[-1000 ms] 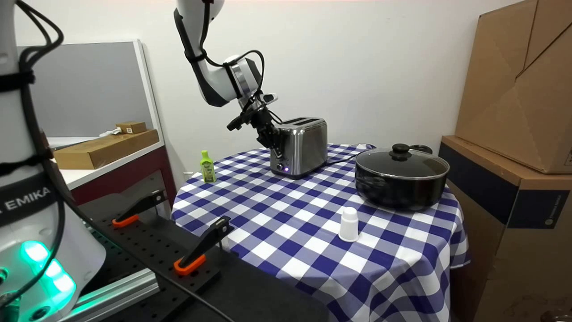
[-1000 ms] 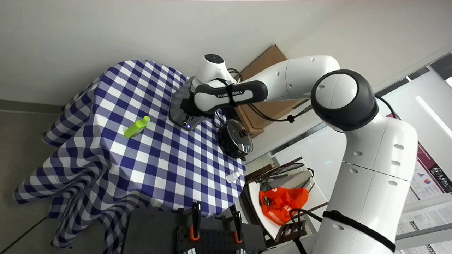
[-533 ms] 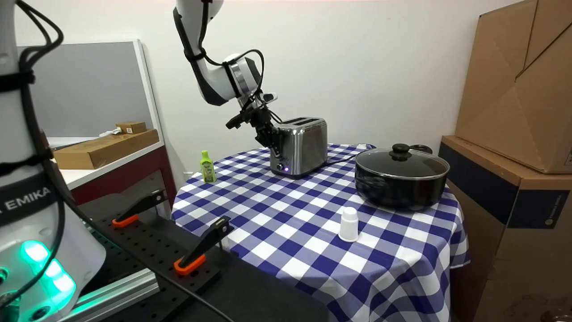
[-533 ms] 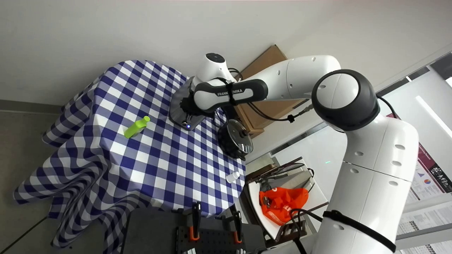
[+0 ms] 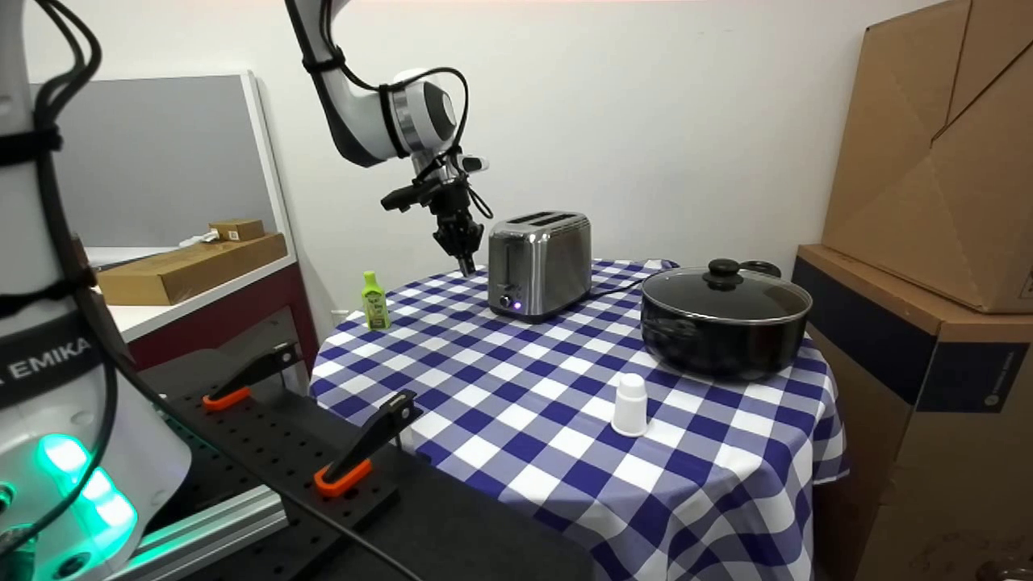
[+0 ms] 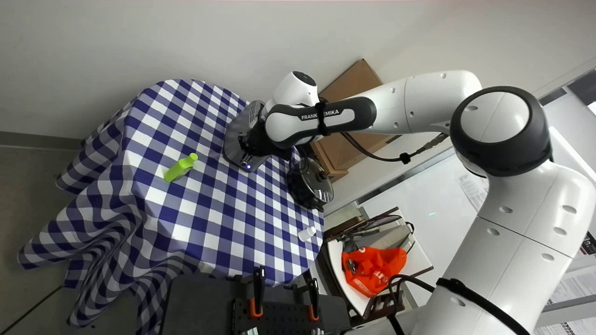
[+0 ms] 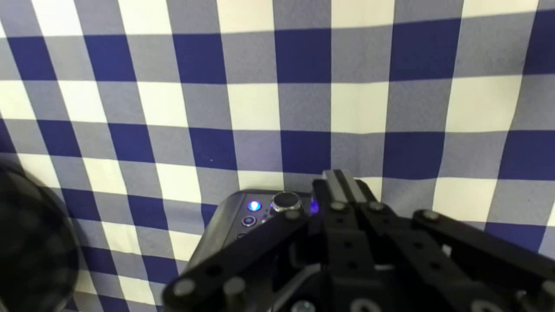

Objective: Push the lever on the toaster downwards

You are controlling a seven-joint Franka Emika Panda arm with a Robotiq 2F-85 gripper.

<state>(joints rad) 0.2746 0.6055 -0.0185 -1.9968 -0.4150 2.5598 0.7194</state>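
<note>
The arm (image 5: 365,123) bends down, closed claw (image 7: 342,180) beside the toaster (image 5: 553,262).

In an exterior view, the arm (image 6: 491,118) extends from the right and partly hides the toaster (image 6: 235,134), whose near end shows a blue light (image 6: 248,166). On the checked tablecloth (image 6: 209,223) a green bottle (image 6: 180,168) sits left of the toaster, a black pot (image 6: 310,184) right of it, and a white container (image 6: 307,233) nearer than the pot.
</note>
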